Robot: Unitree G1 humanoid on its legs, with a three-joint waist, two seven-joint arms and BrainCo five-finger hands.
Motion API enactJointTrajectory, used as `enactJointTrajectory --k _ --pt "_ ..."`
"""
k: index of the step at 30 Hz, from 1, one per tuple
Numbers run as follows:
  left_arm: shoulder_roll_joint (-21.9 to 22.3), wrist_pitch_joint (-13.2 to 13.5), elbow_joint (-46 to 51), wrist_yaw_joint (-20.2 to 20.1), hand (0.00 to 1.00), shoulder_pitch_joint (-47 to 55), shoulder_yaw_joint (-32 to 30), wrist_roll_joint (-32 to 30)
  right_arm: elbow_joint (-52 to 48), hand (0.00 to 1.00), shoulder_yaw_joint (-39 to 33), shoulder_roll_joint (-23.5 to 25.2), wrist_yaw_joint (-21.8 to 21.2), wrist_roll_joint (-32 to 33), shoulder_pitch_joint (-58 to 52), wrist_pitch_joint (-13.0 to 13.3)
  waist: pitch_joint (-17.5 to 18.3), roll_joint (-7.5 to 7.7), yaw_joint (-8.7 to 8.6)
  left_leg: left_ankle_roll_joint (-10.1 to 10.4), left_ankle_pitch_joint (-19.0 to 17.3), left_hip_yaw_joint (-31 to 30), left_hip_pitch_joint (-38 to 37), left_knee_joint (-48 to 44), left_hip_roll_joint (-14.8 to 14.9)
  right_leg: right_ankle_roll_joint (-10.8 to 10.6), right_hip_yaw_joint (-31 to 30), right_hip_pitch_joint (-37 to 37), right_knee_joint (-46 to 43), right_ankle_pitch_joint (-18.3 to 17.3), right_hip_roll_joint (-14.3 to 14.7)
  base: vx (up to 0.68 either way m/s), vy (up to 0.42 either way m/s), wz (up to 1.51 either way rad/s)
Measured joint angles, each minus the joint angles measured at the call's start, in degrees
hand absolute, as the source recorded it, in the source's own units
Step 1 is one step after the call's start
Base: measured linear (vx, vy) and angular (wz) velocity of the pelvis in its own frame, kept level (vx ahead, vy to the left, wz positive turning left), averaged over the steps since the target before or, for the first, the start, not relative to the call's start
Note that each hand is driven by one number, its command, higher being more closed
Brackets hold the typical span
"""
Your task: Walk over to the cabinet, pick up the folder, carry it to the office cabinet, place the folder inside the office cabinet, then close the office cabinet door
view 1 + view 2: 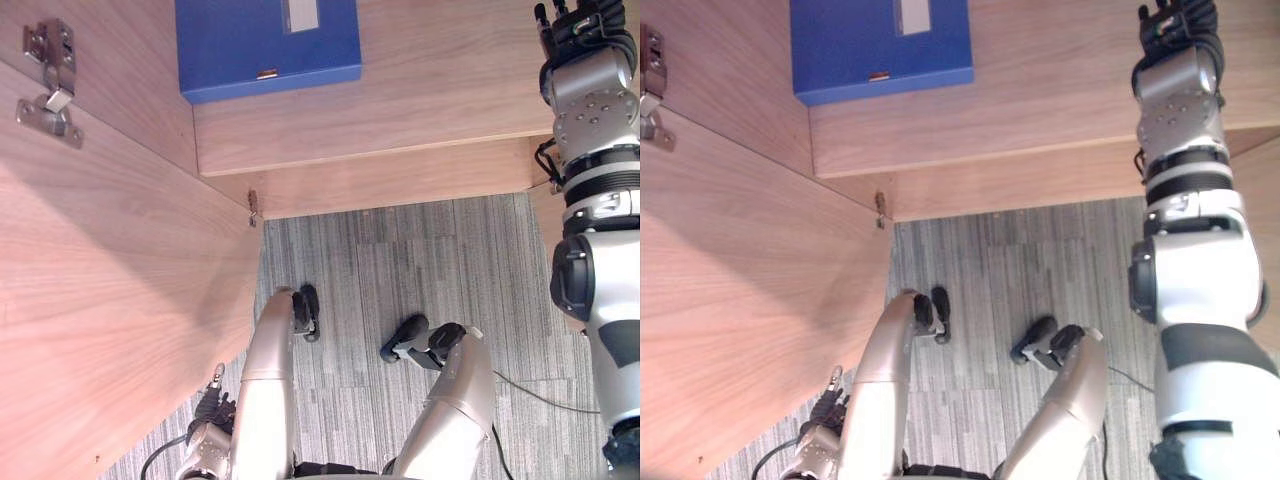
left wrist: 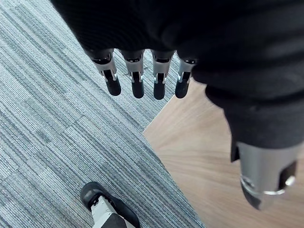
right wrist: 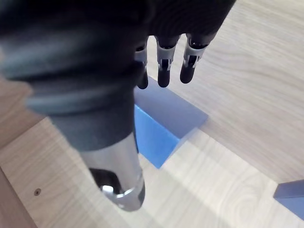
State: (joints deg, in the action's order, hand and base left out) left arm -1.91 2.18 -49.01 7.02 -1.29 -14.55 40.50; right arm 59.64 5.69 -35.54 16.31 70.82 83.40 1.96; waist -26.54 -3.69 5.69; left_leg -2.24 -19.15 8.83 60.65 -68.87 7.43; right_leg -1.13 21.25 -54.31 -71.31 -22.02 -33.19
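On the cabinet shelf [image 1: 420,110]: the blue folder [image 1: 268,45] lay flat on the wood, back from the front edge, but a second one, by the right hand, was still to be set in place.
Right hand [image 1: 578,30]: it was raised over the shelf to the right of the folder. Its fingers [image 3: 189,66] were straight and held nothing, and we saw no contact with the folder.
Left hand [image 2: 190,28]: it hung low by the door's free edge, above the carpet [image 1: 380,270]. Its fingers [image 2: 113,80] were straight and empty.
Door [image 1: 110,300]: it stood wide open on our left, with a hinge [image 1: 50,80] showing on its inner face.
Step in hand: we took it to be setting the second blue folder in place with the right hand.
How to shut the door well afterwards: we would first draw the right arm fully out of the opening, so the door could not catch it. Then we would lay flat left fingers on the door's outer face, near the free edge and far from the hinge, and push in one steady arc until it met the frame.
Risk: a fast swing could bounce the door back open.
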Motion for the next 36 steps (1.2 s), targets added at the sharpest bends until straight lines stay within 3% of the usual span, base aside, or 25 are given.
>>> enactJointTrajectory --k 6,12,16,22,36 --pt "-0.08 0.01 0.5 -1.03 0.0 -0.32 -0.48 0.29 1.61 0.0 -2.08 0.64 -0.39 -0.57 -3.0 -0.91 0.18 0.14 0.11 0.31 0.27 0.09 -2.08 1.28 -0.05 0.12 0.62 2.24 1.11 0.09 0.13 0.02 -0.025 0.01" --pt "-0.12 0.2 2.02 -1.99 0.0 -0.83 -0.48 0.29 5.58 0.0 -1.48 0.87 -1.22 -7.23 -3.51 -3.73 0.89 0.11 0.02 0.42 0.37 0.08 -3.06 1.95 0.16 0.19 1.02 3.28 1.94 0.13 0.57 0.03 -0.034 -0.02" --pt "-0.34 0.25 1.99 -2.35 0.0 -0.95 -0.46 0.39 7.95 0.0 3.38 0.91 -4.62 -20.88 -3.74 -7.69 1.12 0.16 0.01 0.46 0.37 0.16 -3.96 2.46 0.64 0.33 1.3 4.16 2.61 0.3 1.12 0.02 -0.023 -0.04" --pt "-0.59 0.15 1.99 -4.57 0.0 -1.33 -0.21 0.25 12.67 0.0 9.43 2.09 -10.65 -33.23 -4.81 -11.0 2.19 0.14 -0.1 0.67 0.5 0.21 -6.13 3.72 0.95 0.63 2.36 6.71 4.04 0.49 1.49 0.01 -0.016 0.0" --pt "-0.76 0.11 1.92 -6.6 0.0 0.37 -0.03 0.02 16.41 0.0 9.84 2.73 -13.69 -37.5 -4.85 -11.02 3.98 0.72 0.15 1.35 1.23 0.53 -10.36 8.6 1.79 1.05 5.27 11.67 9.01 1.22 3.14 0.01 -0.002 -0.01"
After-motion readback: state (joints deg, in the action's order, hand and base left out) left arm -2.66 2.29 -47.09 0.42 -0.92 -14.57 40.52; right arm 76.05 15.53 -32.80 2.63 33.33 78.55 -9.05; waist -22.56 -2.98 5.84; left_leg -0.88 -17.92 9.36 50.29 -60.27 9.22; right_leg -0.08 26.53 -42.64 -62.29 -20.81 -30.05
